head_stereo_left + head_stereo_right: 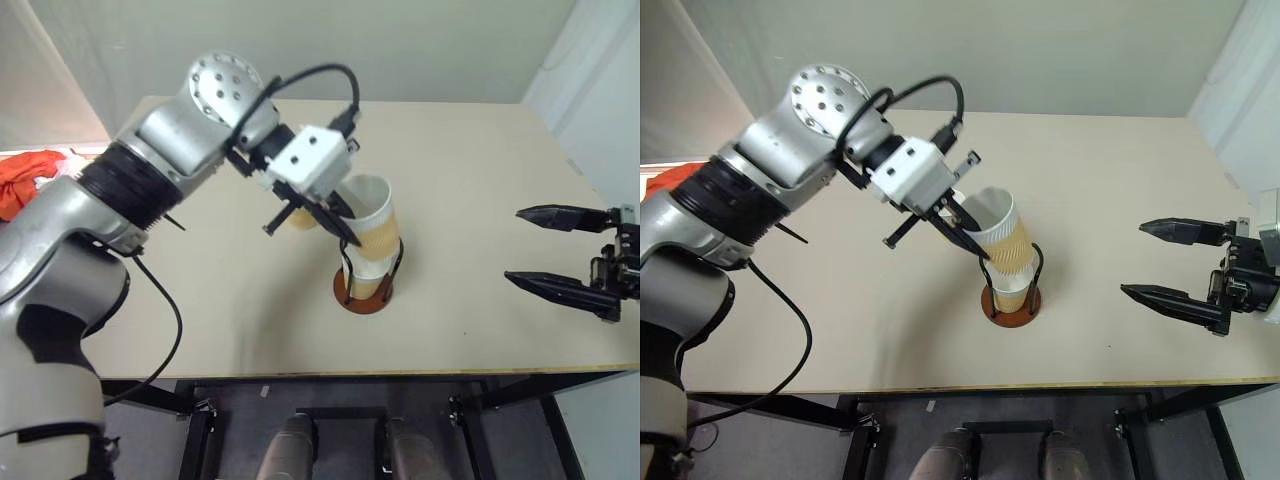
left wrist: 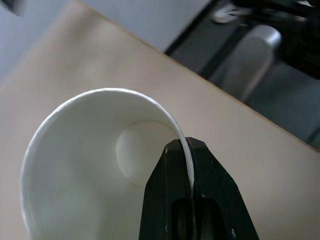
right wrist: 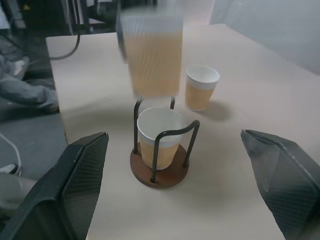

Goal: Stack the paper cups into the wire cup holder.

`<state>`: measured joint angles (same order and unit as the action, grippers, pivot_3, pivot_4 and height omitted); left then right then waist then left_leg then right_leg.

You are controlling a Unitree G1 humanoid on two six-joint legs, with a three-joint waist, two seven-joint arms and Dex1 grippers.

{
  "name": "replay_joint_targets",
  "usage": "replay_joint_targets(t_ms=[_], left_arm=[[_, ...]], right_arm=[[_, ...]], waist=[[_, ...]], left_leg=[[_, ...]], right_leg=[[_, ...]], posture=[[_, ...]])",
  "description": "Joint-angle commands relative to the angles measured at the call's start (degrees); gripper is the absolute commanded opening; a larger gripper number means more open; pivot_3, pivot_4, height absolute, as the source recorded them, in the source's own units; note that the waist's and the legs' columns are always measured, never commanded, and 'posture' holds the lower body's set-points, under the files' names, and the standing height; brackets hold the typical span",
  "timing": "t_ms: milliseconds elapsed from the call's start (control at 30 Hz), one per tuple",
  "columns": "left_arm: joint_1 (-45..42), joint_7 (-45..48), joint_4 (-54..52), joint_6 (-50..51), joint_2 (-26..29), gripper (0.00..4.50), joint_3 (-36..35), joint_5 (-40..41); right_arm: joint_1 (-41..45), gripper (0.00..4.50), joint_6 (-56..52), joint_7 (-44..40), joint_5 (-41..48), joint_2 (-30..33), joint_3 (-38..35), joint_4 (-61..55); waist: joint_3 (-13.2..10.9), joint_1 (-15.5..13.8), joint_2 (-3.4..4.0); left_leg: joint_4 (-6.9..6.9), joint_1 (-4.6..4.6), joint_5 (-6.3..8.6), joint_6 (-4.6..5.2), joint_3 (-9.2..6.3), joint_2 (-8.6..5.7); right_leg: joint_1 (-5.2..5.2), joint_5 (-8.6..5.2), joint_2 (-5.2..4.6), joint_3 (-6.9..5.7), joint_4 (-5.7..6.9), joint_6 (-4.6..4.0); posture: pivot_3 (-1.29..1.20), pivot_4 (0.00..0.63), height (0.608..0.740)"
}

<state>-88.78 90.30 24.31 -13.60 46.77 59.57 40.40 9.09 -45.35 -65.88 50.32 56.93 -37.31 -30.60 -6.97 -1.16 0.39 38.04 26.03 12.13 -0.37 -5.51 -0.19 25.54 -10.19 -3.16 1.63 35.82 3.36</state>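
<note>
The left tool (image 1: 975, 243) is clamped on the rim of a paper cup (image 1: 997, 240), tilted just above the wire cup holder (image 1: 1011, 300), which holds another cup (image 3: 156, 137). The right tool (image 1: 1155, 262) stands wide apart, well right of the holder. A third cup (image 3: 201, 87) stands on the surface (image 1: 1120, 180) behind the holder.

Three cups are counted: one (image 3: 156, 137) sits inside the holder (image 3: 160, 172), one (image 1: 995, 235) hangs tilted over it, pinched at the rim, and one (image 3: 201, 88) stands alone on the tabletop (image 1: 480, 200). There is one holder, with two wire loops on one round base. One tabletop carries them all. Two grippers are there, the left (image 1: 978, 245) and the right (image 1: 545, 250). One orange cloth (image 1: 25, 175) lies beyond the tabletop's edge.
</note>
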Motion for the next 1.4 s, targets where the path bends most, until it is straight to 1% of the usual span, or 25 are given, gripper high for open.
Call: replay_joint_targets(t_ms=[33, 100, 267, 367, 467, 567, 667, 733, 800, 867, 933, 1000, 1100, 1200, 1333, 1400], left_arm=[[-2.47, 2.2, 4.82, -6.01, -2.74, 0.02, 0.76, -3.51], [-2.56, 2.2, 7.23, -7.78, -4.23, 0.02, 1.39, -4.62], [-2.47, 2.2, 7.69, -10.11, -4.61, 0.02, 3.44, -4.31], [-2.0, 2.2, 10.84, -12.49, -7.03, 0.02, 2.32, -6.91], [-1.79, 2.2, 11.46, -12.25, -7.86, 0.02, 2.33, -6.76], [-1.62, 2.2, 11.97, -12.1, -8.47, 0.02, 2.5, -7.43], [-1.53, 2.2, 13.34, -11.4, -9.72, 0.62, 1.83, -9.02], [-1.16, 2.2, 14.37, -11.93, -10.54, 1.24, 1.02, -10.72], [-0.34, 2.2, 17.05, -14.08, -12.27, 1.93, -1.72, -13.94], [-0.53, 0.05, 22.19, -14.36, -15.93, 2.64, -7.85, -17.05], [-1.24, -2.96, 26.75, -13.77, -18.73, 2.64, -13.44, -19.2], [-1.77, -3.51, 30.22, -12.22, -19.48, 2.64, -17.72, -21.38], [-1.95, -0.06, 35.59, -9.49, -17.12, 2.64, -22.2, -25.21], [-0.62, 2.15, 39.46, -6.68, -13.42, 2.64, -22.85, -26.87], [-1.18, 1.84, 45.55, -3.87, -13.41, 2.64, -28.23, -30.59], [-1.15, -0.48, 47.44, -3.61, -13.73, 2.64, -29.71, -33.33]], right_arm=[[-0.88, 4.5, 0.07, 3.05, 2.66, 0.37, -3.24, -3.25], [-2.27, 4.5, 0.16, 4.52, 2.85, 0.21, -4.46, -3.96], [-4.96, 4.5, 0.39, 6.87, 4.19, 0.26, -6.04, -5.8], [-5.78, 4.5, 0.56, 7.82, 4.93, 0.69, -6.62, -6.26], [-6.21, 4.5, 0.61, 8.77, 5.52, 1.01, -6.91, -6.66], [-6.47, 4.5, 0.71, 9.32, 5.91, 1.24, -7.02, -6.74], [-6.48, 4.5, 1.04, 9.6, 5.94, 1.34, -6.57, -6.54], [-6.21, 4.5, 1.34, 9.85, 5.74, 1.4, -5.81, -6.3], [-5.81, 4.5, 1.72, 10.06, 5.36, 1.46, -4.8, -5.93], [-5.13, 4.5, 2.28, 10.12, 4.92, 1.49, -3.29, -5.31], [-4.26, 4.5, 2.92, 10.05, 4.53, 1.55, -1.68, -4.6], [-3.18, 4.5, 3.54, 9.87, 4.37, 1.65, -0.19, -3.89], [-1.16, 4.5, 4.57, 9.41, 4.13, 1.77, 2.33, -2.52], [1.27, 4.5, 5.26, 9.34, 3.65, 1.94, 5.33, -1.24], [2.93, 4.5, 5.95, 8.69, 2.74, 2.25, 7.6, 0.27], [3.32, 4.5, 6.11, 8.57, 2.59, 2.43, 8.13, 0.57]], waist=[[0.0, -0.11, 0.0], [0.0, -0.39, 0.01], [0.0, -0.65, 0.0], [0.0, -0.78, 0.0], [0.0, -0.91, 0.0], [0.0, -1.0, 0.0], [0.0, -1.06, 0.01], [0.01, -1.19, 0.01], [0.01, -1.29, 0.01], [0.01, -1.4, 0.01], [0.0, -1.56, 0.01], [0.01, -1.58, 0.01], [0.04, -1.23, 0.06], [0.05, -0.68, 0.11], [0.05, -1.07, 0.11], [0.05, -1.71, 0.11]], left_leg=[[0.02, 0.0, -0.01, 0.04, -0.01, -0.02], [0.14, -0.02, 0.0, 0.15, -0.02, -0.07], [0.2, 0.05, 0.01, 0.28, -0.03, -0.16], [0.19, 0.08, 0.03, 0.29, -0.03, -0.17], [0.19, 0.13, 0.03, 0.29, -0.03, -0.19], [0.19, 0.16, 0.04, 0.26, 0.01, -0.18], [0.19, 0.23, 0.04, 0.25, 0.01, -0.18], [0.21, 0.29, 0.04, 0.25, 0.02, -0.19], [0.24, 0.33, 0.04, 0.25, 0.02, -0.19], [0.27, 0.34, 0.04, 0.25, 0.03, -0.19], [0.33, 0.37, 0.04, 0.25, 0.03, -0.2], [0.37, 0.38, 0.04, 0.25, 0.08, -0.21], [0.36, 0.32, 0.04, 0.25, 0.2, -0.18], [0.28, 0.22, 0.05, 0.24, 0.28, -0.15], [0.3, 0.24, -0.01, 0.2, 0.24, -0.14], [0.37, 0.34, -0.04, 0.25, 0.11, -0.22]], right_leg=[[-0.03, -0.03, -0.01, 0.04, -0.02, -0.04], [-0.14, -0.04, -0.03, 0.09, -0.05, -0.04], [-0.21, -0.02, -0.06, 0.12, -0.16, 0.01], [-0.22, -0.06, -0.05, 0.11, -0.22, 0.09], [-0.25, -0.03, -0.05, 0.11, -0.32, 0.2], [-0.26, 0.26, -0.05, 0.11, -0.46, 0.7], [-0.27, 0.3, -0.06, 0.11, -0.61, 0.77], [-0.27, 0.32, -0.06, 0.11, -0.69, 0.8], [-0.27, 0.35, -0.07, 0.11, -0.76, 0.84], [-0.28, 0.37, -0.07, 0.11, -0.78, 0.87], [-0.29, 0.41, -0.07, 0.11, -0.78, 0.93], [-0.29, 0.46, -0.08, 0.13, -0.8, 1.0], [-0.28, 0.49, -0.07, 0.14, -0.81, 1.05], [-0.27, 0.48, -0.02, 0.15, -0.8, 1.05], [-0.27, 0.47, 0.0, 0.16, -0.82, 1.06], [-0.26, 0.47, -0.04, 0.18, -0.83, 1.06]], posture=[[0.0, 0.15, 0.74], [0.0, 0.15, 0.74], [0.0, 0.15, 0.74], [0.0, 0.15, 0.74], [0.0, 0.15, 0.74], [0.0, 0.15, 0.74], [0.0, 0.15, 0.74], [0.0, 0.15, 0.74], [0.0, 0.15, 0.74], [0.0, 0.15, 0.74], [0.0, 0.15, 0.74], [0.0, 0.15, 0.74], [0.0, 0.15, 0.74], [0.0, 0.15, 0.74], [0.0, 0.15, 0.74], [0.0, 0.15, 0.74]])
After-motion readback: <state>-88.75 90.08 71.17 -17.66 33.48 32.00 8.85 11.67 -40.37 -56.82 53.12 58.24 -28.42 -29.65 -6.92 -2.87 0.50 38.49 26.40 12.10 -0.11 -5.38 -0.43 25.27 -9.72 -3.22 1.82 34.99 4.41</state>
